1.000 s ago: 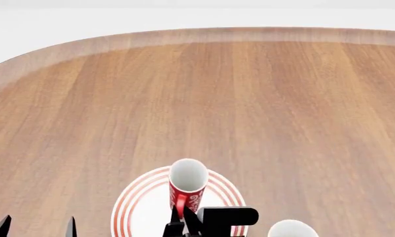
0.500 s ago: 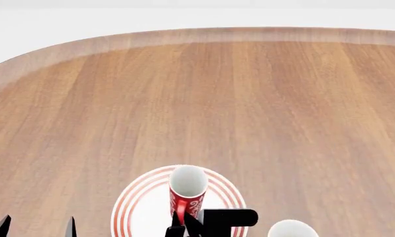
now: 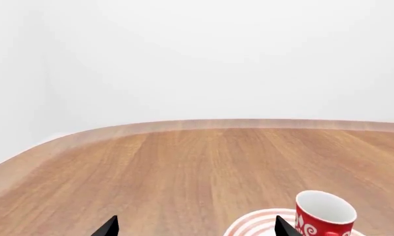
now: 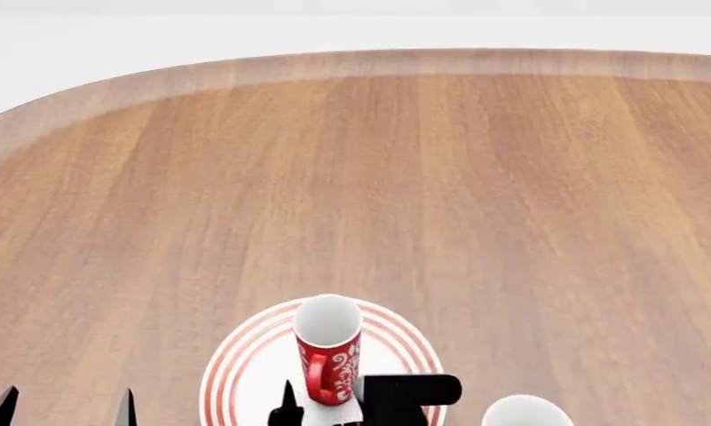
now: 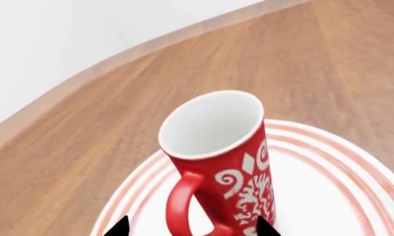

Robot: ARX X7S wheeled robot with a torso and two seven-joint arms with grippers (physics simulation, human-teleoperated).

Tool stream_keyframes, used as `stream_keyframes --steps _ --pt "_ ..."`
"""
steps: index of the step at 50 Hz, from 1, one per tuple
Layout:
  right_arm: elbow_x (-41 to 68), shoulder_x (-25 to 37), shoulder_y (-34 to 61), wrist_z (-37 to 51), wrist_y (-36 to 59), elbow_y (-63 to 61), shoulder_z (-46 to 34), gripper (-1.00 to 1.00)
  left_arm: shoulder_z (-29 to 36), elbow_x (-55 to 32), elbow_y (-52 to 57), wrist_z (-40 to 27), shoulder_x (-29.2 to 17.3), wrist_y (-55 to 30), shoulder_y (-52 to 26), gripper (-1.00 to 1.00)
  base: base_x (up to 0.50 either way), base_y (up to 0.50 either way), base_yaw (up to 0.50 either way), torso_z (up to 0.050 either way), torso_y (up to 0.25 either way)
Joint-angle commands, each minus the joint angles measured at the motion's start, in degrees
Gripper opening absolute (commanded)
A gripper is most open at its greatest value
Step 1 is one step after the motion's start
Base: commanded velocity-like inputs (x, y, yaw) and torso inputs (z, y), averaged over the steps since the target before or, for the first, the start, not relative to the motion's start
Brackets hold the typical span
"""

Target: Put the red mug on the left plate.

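Now right gripper (image 4: 319,410) jaws apart, released since 0.5 s ago; red mug (image 4: 327,350) stands on left plate (image 4: 242,359). Left gripper (image 4: 61,406) idle, open.

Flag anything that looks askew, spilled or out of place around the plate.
Nothing stands out. The red mug stands upright on the left plate, empty and intact. The right gripper is open, its fingertips on either side of the handle. The left gripper is open beside the plate.
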Motion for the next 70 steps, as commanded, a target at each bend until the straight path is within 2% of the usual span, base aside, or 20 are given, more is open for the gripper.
stream_keyframes --steps 1,18,28,46,70 --pt "0.01 -0.01 -0.03 0.03 -0.85 -0.41 -0.02 1.00 -0.03 -0.26 0.56 -0.23 -0.27 -0.09 0.14 1.00 0.00 0.00 0.00 0.000 0.000" --pt "-4.06 0.99 -2.39 2.72 -9.54 -4.71 -0.52 1.00 -0.13 -0.26 3.44 -1.01 -1.20 -0.28 1.22 1.00 0.00 0.00 0.00 0.000 0.000" --pt "-13.08 11.49 -2.32 17.95 -15.45 -25.40 -4.96 1.00 -0.11 0.38 5.68 -1.69 -1.86 -0.14 2.18 1.00 0.00 0.00 0.00 0.000 0.000" --pt "-29.55 22.64 -1.33 37.39 -20.60 -46.07 -8.51 1.00 -0.30 0.33 9.12 -2.37 -3.01 -0.15 3.61 1.00 0.00 0.00 0.00 0.000 0.000" --pt "-44.83 28.64 -1.53 50.55 -19.95 -58.74 -8.15 1.00 -0.52 0.79 13.60 -3.53 -4.36 -0.02 5.68 1.00 0.00 0.00 0.00 0.000 0.000"
